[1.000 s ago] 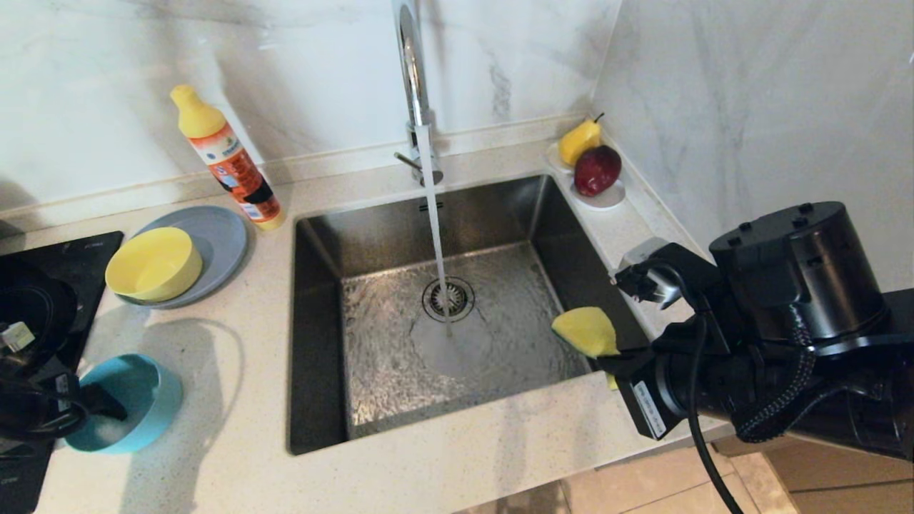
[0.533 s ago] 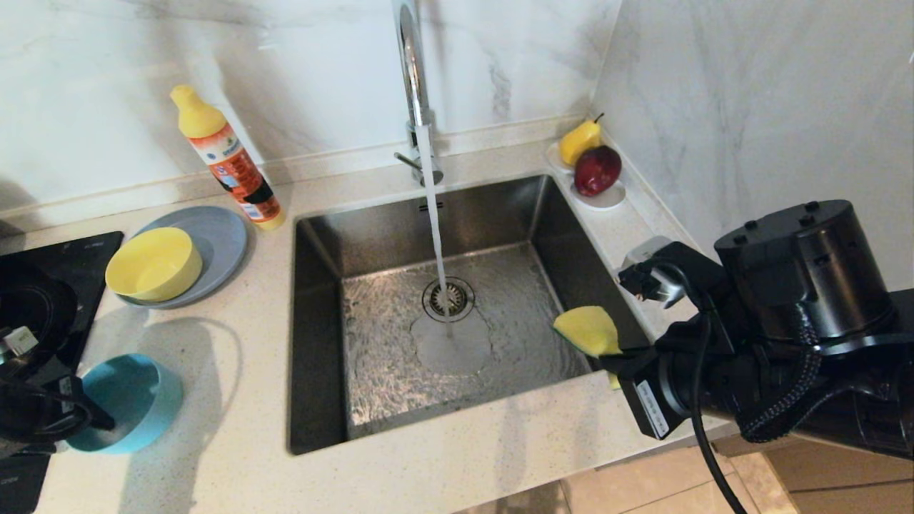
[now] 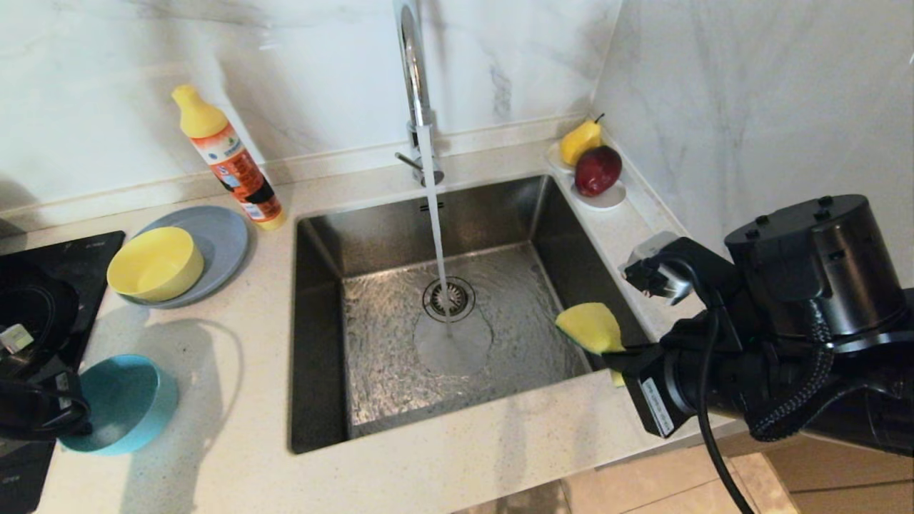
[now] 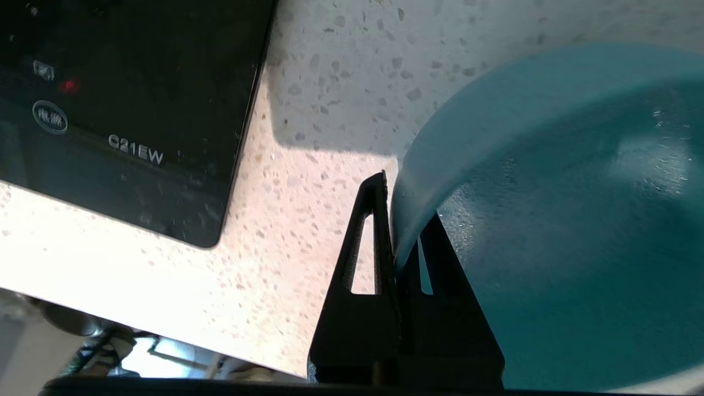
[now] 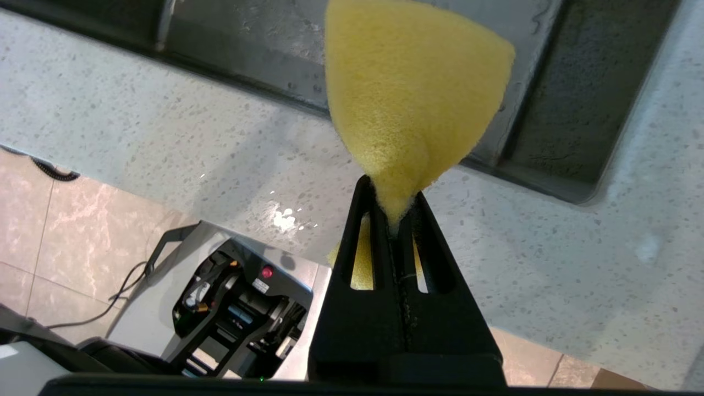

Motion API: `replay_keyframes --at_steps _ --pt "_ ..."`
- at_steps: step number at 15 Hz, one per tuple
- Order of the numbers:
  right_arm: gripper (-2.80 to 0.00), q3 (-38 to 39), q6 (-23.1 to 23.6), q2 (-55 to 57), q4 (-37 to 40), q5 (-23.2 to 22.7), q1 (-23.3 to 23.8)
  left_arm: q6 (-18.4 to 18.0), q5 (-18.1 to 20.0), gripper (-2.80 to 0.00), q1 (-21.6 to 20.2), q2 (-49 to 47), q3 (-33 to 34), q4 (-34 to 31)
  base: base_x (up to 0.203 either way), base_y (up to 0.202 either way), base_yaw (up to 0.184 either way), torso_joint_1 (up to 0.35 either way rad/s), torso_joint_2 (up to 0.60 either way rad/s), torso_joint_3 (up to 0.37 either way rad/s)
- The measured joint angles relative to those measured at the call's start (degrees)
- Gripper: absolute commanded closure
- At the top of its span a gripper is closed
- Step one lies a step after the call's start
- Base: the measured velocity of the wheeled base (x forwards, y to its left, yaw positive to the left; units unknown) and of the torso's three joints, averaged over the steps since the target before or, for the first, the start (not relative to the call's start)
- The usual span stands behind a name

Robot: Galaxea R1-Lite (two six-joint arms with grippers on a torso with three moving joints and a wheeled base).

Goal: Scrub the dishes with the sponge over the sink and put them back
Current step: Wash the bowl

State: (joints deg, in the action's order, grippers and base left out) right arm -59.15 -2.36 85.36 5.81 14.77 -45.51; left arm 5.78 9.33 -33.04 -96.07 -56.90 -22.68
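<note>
Fingers of the left gripper [image 4: 397, 220] have just snapped together on the rim of the teal-blue bowl [image 3: 118, 403], one inside the wall and one outside, where a second ago they stood wide around it. That looks like the pick-up secured, so lifting the bowl toward the sink [image 3: 443, 314] should come next. It sits on the counter beside the black cooktop [image 4: 121, 110]. Across the basin, the right gripper [image 5: 393, 217] pinches the yellow sponge [image 3: 589, 328] tight at the sink's right edge, with water running from the faucet [image 3: 414, 78]. The yellow bowl [image 3: 153, 263] waits on the grey-blue plate [image 3: 221, 239].
</note>
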Motion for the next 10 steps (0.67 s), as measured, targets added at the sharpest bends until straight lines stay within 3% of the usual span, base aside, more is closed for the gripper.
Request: replay_keyframes --at_steps 2,6,8,10 --pt "0.0 0.2 0.0 -0.2 0.0 0.0 0.0 0.1 2.0 0.0 0.1 2.3 -2.0 -4.6 0.0 0.0 0.0 0.0 0.0 0.0" --pt "0.0 0.8 -0.2 -0.8 -0.1 0.0 0.0 0.1 10.7 0.0 0.4 9.2 -7.8 -16.0 0.0 0.0 0.0 0.0 0.0 0.0" --pt "0.0 0.9 -0.3 -1.1 -0.1 0.0 0.0 0.2 13.2 0.0 2.8 12.7 -11.0 -21.4 0.0 0.0 0.0 0.0 0.0 0.0" --pt "0.0 0.9 -0.5 -1.3 -0.3 0.0 0.0 0.7 13.4 0.0 7.5 15.2 -12.9 -24.1 0.0 0.0 0.0 0.0 0.0 0.0"
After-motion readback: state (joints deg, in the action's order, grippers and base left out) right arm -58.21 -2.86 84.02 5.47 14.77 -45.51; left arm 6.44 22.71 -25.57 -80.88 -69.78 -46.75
